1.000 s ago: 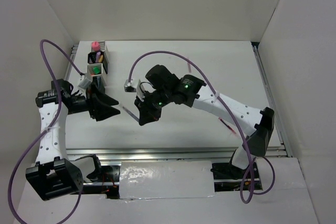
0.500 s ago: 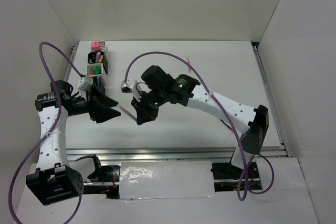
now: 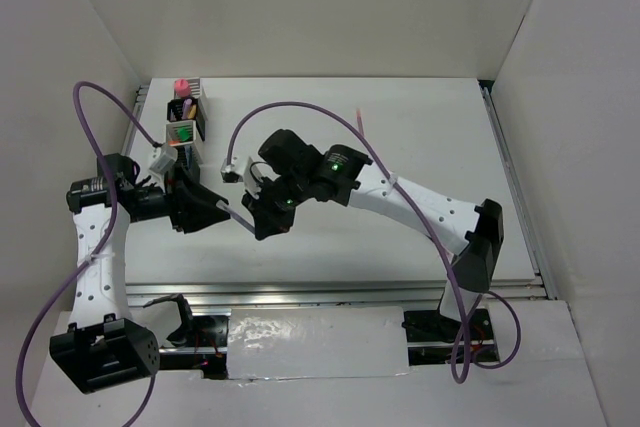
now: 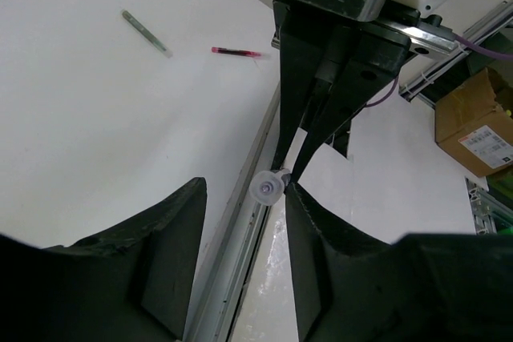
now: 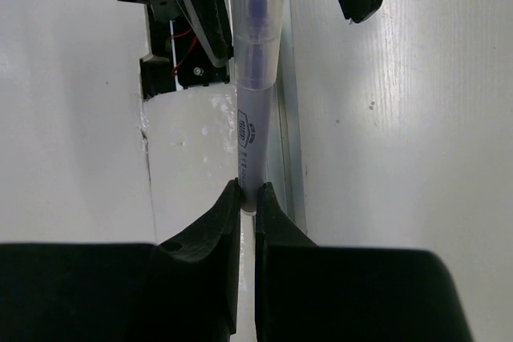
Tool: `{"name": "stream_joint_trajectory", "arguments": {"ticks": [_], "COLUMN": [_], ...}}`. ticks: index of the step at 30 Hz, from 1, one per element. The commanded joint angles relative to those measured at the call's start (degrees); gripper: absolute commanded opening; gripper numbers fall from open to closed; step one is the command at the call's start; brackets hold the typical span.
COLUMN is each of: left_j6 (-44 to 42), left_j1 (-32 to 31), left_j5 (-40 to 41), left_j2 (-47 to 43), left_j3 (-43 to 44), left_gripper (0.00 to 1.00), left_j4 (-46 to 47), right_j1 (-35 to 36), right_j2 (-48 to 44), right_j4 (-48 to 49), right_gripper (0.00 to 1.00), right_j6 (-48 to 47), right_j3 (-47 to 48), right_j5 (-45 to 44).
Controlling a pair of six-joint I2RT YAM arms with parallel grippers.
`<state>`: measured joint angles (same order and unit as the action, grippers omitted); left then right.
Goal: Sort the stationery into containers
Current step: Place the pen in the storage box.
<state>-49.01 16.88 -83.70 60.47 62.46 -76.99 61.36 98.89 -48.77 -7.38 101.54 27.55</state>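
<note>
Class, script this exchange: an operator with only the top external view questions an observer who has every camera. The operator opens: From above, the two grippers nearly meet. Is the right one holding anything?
Observer: Yes. The right wrist view shows the right gripper shut on a pale purple pen, pinched near one end.
Operator: Is the other one shut on it too?
Observer: No. In the left wrist view the left gripper is open, the pen's round end sitting between its jaws.
Operator: Any stationery unsorted?
Observer: That view shows a red pen and a greenish-grey pen lying loose on the table.
</note>
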Motion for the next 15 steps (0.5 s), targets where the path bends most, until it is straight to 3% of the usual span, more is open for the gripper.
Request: {"name": "stream_joint_trajectory", "arguments": {"ticks": [1,10,15], "left_j6": [0.58,2.34,3.04], "left_j1": [-0.62,-0.98,-0.98], "left_j5": [-11.13,-11.05,-11.05], "left_j2": [0.00,0.27,0.44], "left_j3": [0.30,0.91,0.83], "left_gripper": [0.55,0.45,0.28], "left_j4": [-0.09,0.44,1.05], "right_j1": [0.78,0.86,0.78], "right_j2": [0.69,2.09,2.62], "right_j4": [0.43,0.87,0.87], "right_gripper": [0.00,0.00,0.00], "right_j6": [-0.80,-0.27,0.26], "right_j3": [3.23,3.75,4.37], "right_j5": [0.40,0.31,-0.04]}}
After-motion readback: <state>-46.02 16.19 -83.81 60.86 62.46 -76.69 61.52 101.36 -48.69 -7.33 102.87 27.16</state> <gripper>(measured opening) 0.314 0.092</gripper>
